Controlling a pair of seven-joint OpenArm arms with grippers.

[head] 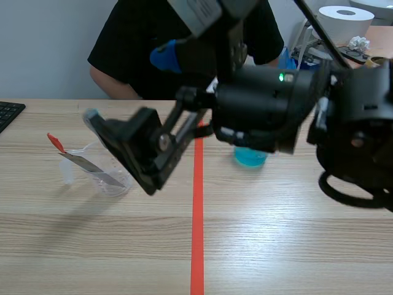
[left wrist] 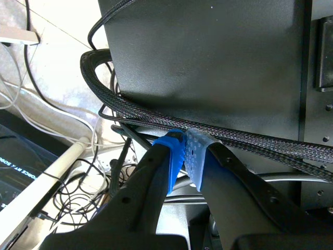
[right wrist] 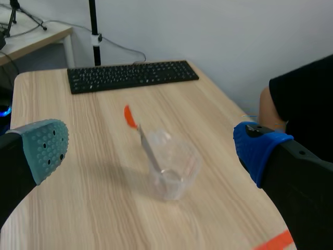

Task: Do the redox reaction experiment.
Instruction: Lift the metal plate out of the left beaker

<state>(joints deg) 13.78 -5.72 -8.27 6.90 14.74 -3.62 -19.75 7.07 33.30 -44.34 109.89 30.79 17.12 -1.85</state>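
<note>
1. Right gripper (right wrist: 151, 150): released, fingers spread wide, nothing held. Grey-green dotted pad (right wrist: 47, 148) on one finger, blue dotted pad (right wrist: 255, 151) on the other.
2. Ahead of and below the spread fingers: clear plastic beaker (right wrist: 171, 169), upright on the light wooden table (right wrist: 78, 120), touched by neither pad.
3. Inside the beaker: thin grey metal strip with an orange-red end (right wrist: 148, 148), leaning on the rim, coloured end up and outside.
4. Well apart from the beaker, partly hidden behind the right arm: clear cup of blue liquid (head: 250, 158).
5. Beyond the beaker: black keyboard (right wrist: 132, 76). Across the table: person in a black top (head: 123, 55).
6. Left gripper (left wrist: 186, 151): clenched on nothing, pads pressed together, facing a black panel (left wrist: 208, 57) and braided black cables (left wrist: 156, 114) away from the tabletop.
7. Progress, as a judgement: early stage. Strip and blue liquid not yet combined; no grasp made. Remaining: close on the strip or beaker, bring metal and blue liquid together, allow the reaction to show.
</note>
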